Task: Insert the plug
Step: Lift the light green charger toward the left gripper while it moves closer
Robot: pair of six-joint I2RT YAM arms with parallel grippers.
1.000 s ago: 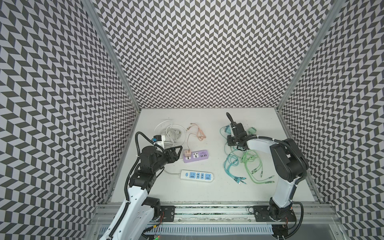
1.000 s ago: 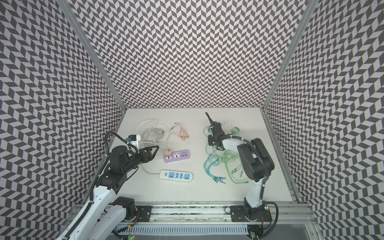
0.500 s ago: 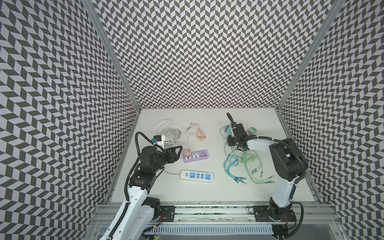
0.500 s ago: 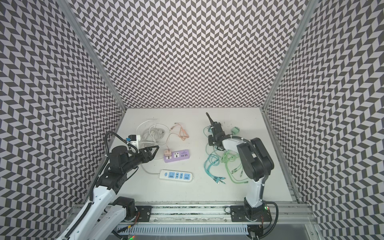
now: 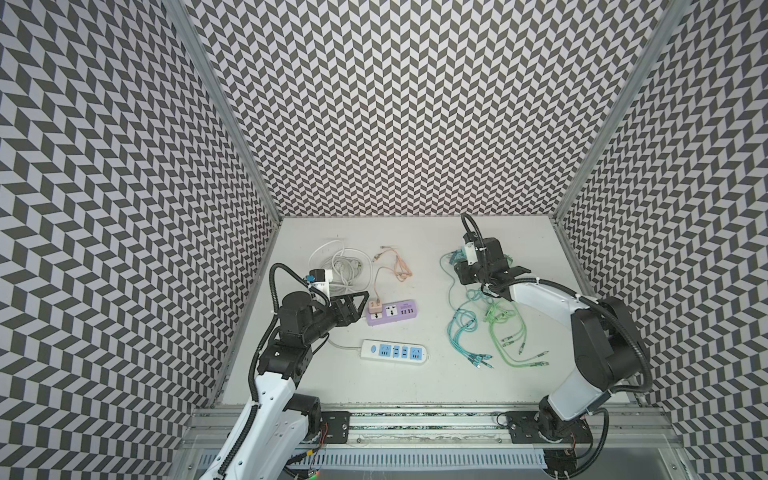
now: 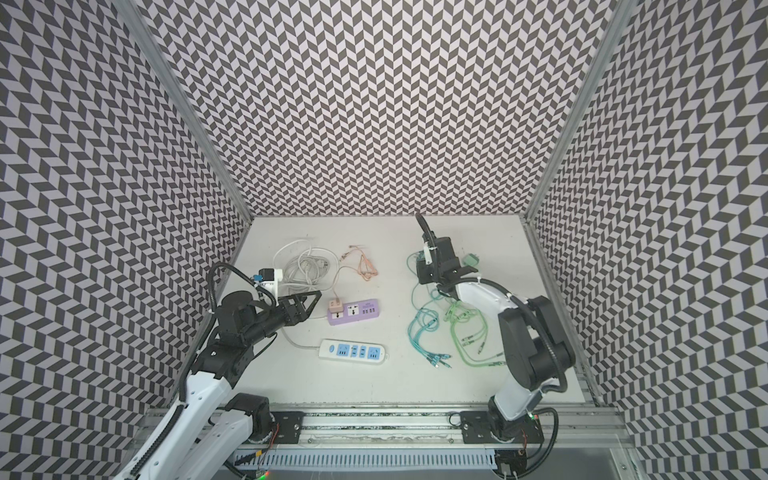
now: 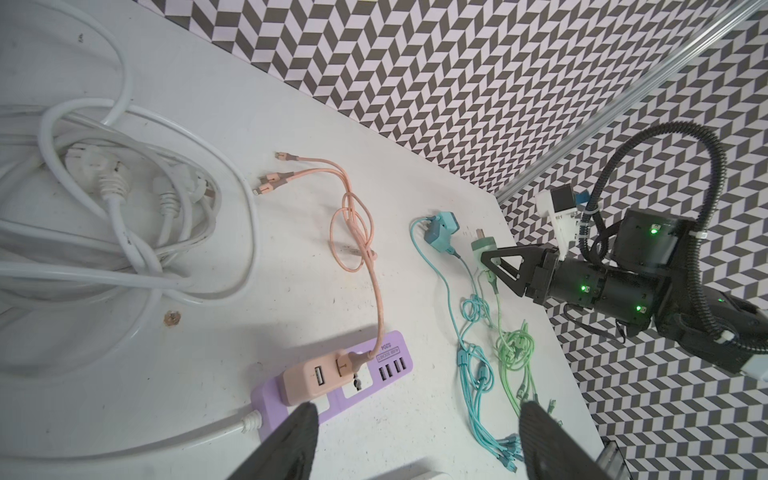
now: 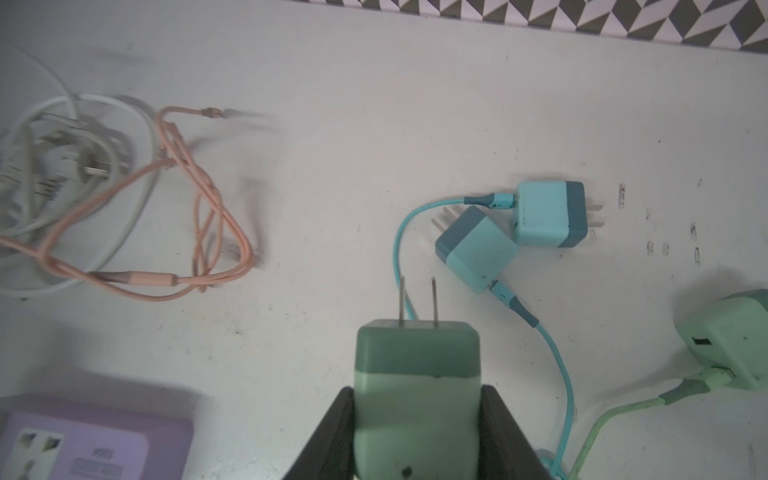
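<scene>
My right gripper is shut on a green plug, a charger block whose two prongs stick out ahead, held above the table at the back right. In the left wrist view the same right gripper holds the plug well away from the purple power strip. A pink adapter sits in the strip's left socket. My left gripper is open just left of the strip, holding nothing.
A white strip with blue sockets lies in front of the purple one. Two teal adapters and another green adapter lie under the right gripper. Teal cables, green cables and a white cord coil also lie about.
The left gripper's jaws stand a little wider than before. The left arm stays almost where it was, the right arm has moved, and the green plug remains in the right gripper.
</scene>
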